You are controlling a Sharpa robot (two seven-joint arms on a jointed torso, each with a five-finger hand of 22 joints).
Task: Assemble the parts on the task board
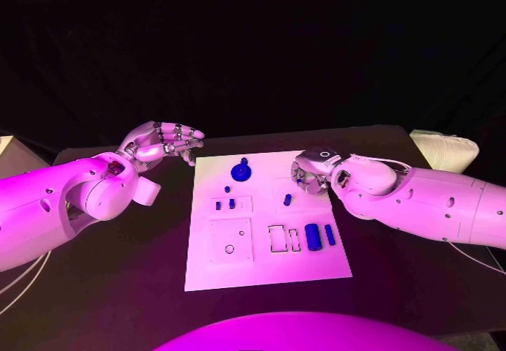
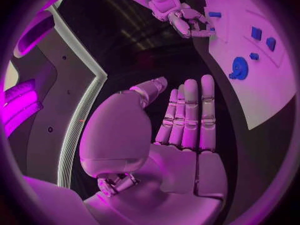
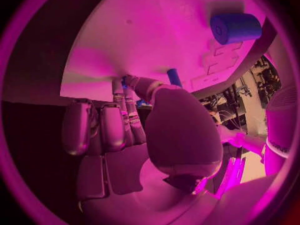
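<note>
The white task board [image 1: 264,252] lies in the middle of the black table. On it are a blue gear [image 1: 241,172], two small blue blocks [image 1: 224,205], a short blue peg [image 1: 287,199], a blue cylinder [image 1: 313,236] and a thin blue bar [image 1: 330,234]. My right hand [image 1: 313,172] is at the board's far right edge. Its thumb and fingertips [image 3: 127,85] meet on the board around a small blue part, close to the peg [image 3: 175,77]. My left hand [image 1: 164,142] hovers off the board's far left corner with its fingers [image 2: 190,115] partly bent and nothing in it.
A white ribbed object [image 1: 443,150] stands at the table's far right corner. A pale box edge [image 1: 9,155] shows at the left. Empty cut-out slots [image 1: 276,238] sit near the cylinder, and a square plate with a hole [image 1: 230,241] lies on the board's left half.
</note>
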